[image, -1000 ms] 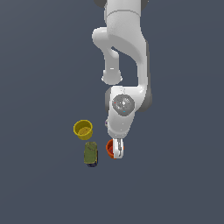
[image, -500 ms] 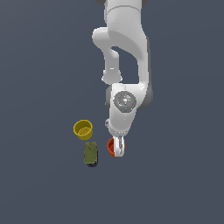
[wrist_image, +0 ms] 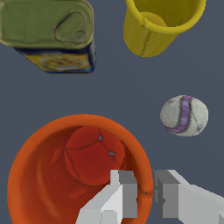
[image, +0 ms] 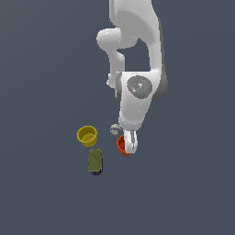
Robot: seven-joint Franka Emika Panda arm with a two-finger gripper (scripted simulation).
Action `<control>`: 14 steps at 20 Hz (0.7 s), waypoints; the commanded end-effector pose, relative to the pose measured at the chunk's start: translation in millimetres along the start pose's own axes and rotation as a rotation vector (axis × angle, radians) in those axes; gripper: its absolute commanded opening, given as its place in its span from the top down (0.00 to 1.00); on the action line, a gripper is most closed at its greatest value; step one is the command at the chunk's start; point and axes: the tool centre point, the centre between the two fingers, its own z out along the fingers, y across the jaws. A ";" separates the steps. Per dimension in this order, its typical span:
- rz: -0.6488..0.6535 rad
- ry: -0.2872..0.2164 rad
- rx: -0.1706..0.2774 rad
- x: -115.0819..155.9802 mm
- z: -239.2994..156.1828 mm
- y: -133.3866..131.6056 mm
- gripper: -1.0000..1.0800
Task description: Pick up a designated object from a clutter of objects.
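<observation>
- Gripper [wrist_image: 146, 194] fingers straddle the orange cup [wrist_image: 52, 175] rim: one finger [wrist_image: 118, 197] inside the cup, the other [wrist_image: 175, 197] just outside the wall; rim sits in the narrow gap between them.
- Can't tell if the pads actually press the wall; gap looks near closed on the rim.
- Fingers cut off by the wrist view edge, tips fully seen.
- In the exterior view the gripper [image: 130, 143] covers the right part of the orange cup [image: 121, 146]; its left side still shows.
- Orange cup stands upright, red inside visible, part of rim out of the wrist frame.
- Ball [wrist_image: 184, 116], whitish with a purple stripe, near the orange cup, apart from it; in the exterior view the ball [image: 114, 129] is plainly seen just left of the gripper.
- Yellow cup [wrist_image: 157, 26] beyond the ball, top cropped; in the exterior view [image: 86, 136] it is fully seen, on the orange cup's left.
- Can [wrist_image: 48, 35], olive lid with a pull tab, beside the yellow cup, cropped; label unreadable. In the exterior view [image: 95, 161] it looks dark and blurry.
</observation>
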 end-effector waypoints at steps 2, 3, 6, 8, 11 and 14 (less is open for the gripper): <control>-0.001 0.000 0.003 -10.6 -28.6 14.4 1.00; -0.001 0.000 0.003 -13.8 -37.3 19.1 1.00; -0.001 0.000 0.003 -23.9 -64.0 33.3 1.00; -0.001 0.001 0.003 -30.8 -82.5 43.1 1.00; -0.001 0.002 0.003 -41.6 -111.6 58.3 1.00; -0.001 0.002 0.003 -52.7 -141.5 73.7 1.00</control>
